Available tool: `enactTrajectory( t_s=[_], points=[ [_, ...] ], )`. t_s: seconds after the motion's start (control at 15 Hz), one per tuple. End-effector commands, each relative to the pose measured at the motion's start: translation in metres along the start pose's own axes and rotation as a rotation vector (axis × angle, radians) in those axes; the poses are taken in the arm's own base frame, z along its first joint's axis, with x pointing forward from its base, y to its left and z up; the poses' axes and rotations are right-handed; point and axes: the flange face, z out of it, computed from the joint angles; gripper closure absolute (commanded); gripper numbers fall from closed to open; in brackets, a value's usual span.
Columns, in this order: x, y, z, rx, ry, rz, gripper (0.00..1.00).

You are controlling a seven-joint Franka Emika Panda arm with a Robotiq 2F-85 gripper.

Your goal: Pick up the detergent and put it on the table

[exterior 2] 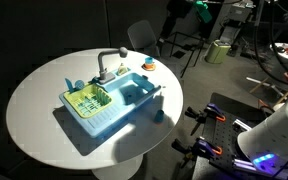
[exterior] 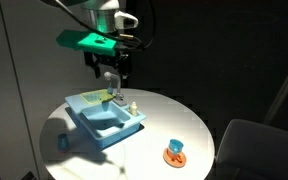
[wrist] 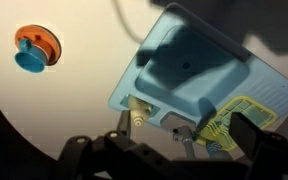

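The detergent [wrist: 136, 112] is a tiny pale yellowish bottle with a narrow top, standing in a corner ledge of the light-blue tray [wrist: 199, 80]. It also shows as a small white speck at the tray's edge in an exterior view [exterior: 132, 106]. The tray sits on the round white table [exterior: 159, 125], also seen in the other exterior view [exterior 2: 34, 120]. My gripper [exterior: 112, 70] hangs above the tray's back edge, apart from the bottle. In the wrist view its dark fingers [wrist: 174, 150] are spread wide and hold nothing.
An orange-and-blue round object [wrist: 34, 48] lies on the table away from the tray [exterior: 174, 152]. A grey faucet [exterior 2: 106, 62] rises at the tray's back edge, next to a yellow-green rack [exterior 2: 87, 98]. A chair [exterior: 254, 145] stands beside the table.
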Motion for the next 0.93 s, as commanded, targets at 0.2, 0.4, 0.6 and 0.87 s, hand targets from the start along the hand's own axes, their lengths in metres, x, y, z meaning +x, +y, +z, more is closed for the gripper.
enactTrajectory(
  t_s=[0.2,0.4,0.6,0.87],
  points=[
    [0.042,0.054,-0.025,0.004,-0.03,-0.152,0.0],
    [0.055,0.073,-0.023,0.013,-0.061,-0.269,0.0],
    [0.066,0.091,-0.015,0.021,-0.094,-0.378,0.0],
    [0.079,0.112,-0.002,0.043,-0.107,-0.492,0.0]
  ],
)
